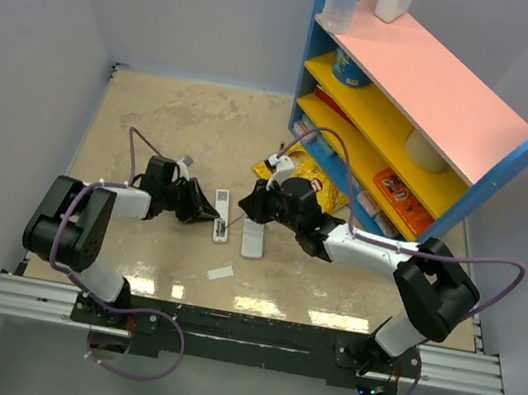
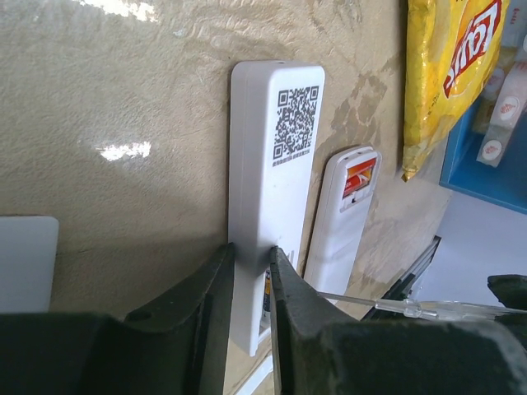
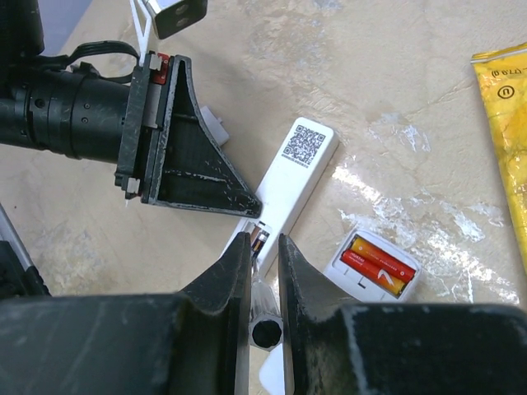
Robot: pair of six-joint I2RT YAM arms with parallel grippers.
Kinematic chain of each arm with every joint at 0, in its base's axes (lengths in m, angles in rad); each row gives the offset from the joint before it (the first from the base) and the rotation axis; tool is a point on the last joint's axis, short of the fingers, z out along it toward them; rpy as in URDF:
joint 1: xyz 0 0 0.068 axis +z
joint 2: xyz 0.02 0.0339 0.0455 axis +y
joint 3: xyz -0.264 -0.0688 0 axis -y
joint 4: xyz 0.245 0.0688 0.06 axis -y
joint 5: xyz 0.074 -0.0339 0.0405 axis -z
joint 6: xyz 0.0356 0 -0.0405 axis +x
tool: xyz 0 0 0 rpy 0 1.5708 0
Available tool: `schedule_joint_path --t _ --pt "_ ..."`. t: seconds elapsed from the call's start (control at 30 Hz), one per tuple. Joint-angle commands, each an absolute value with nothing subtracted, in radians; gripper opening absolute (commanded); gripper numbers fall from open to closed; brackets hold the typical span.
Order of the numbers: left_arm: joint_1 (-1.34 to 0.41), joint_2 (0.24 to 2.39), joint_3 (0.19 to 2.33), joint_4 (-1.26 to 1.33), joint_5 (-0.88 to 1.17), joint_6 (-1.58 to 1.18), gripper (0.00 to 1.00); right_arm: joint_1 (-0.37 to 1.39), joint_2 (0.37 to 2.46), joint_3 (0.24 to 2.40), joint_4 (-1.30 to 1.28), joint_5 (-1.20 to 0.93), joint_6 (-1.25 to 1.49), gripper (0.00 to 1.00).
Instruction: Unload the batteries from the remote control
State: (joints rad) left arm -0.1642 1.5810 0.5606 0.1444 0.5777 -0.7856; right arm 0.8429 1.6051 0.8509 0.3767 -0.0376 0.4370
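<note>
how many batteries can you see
4. Two batteries lie side by side in the white case, beside the QR-coded remote control. The others are in the open compartment of the remote control.

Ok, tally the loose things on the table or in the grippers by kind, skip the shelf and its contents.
batteries: 4
remote control: 1
white case: 1
thin stick: 1
yellow snack bag: 1
white scraps: 2
total: 10
</note>
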Motion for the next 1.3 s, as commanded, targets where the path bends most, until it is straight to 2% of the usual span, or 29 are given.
schedule_joint_path --t 0.0,0.13,0.3,0.43,0.7,1.13,1.27 --pt "-0.179 1.586 0.512 0.127 0.541 -0.798 0.27 0.894 1.608 0.877 0.223 0.029 0.329 0.00" --pt "-0.179 1.575 0.511 0.135 0.545 -0.807 0.27 1.003 1.672 1.037 0.101 0.127 0.204 0.00" --pt "-0.181 1.578 0.508 0.135 0.535 -0.815 0.27 1.077 1.770 1.083 0.022 0.167 0.166 0.00" --pt "-0.181 1.589 0.508 0.127 0.519 -0.808 0.26 1.054 1.766 0.999 0.058 0.147 0.244 0.00" --pt "-0.179 1.560 0.496 0.112 0.489 -0.818 0.25 0.859 1.599 0.824 0.212 0.021 0.381 0.00" --pt "-0.236 1.437 0.434 0.123 0.480 -0.877 0.25 0.854 1.554 1.046 0.071 0.003 0.272 0.00" --pt "-0.268 1.424 0.400 0.218 0.514 -0.943 0.27 0.854 1.528 1.088 0.011 0.003 0.252 0.00"
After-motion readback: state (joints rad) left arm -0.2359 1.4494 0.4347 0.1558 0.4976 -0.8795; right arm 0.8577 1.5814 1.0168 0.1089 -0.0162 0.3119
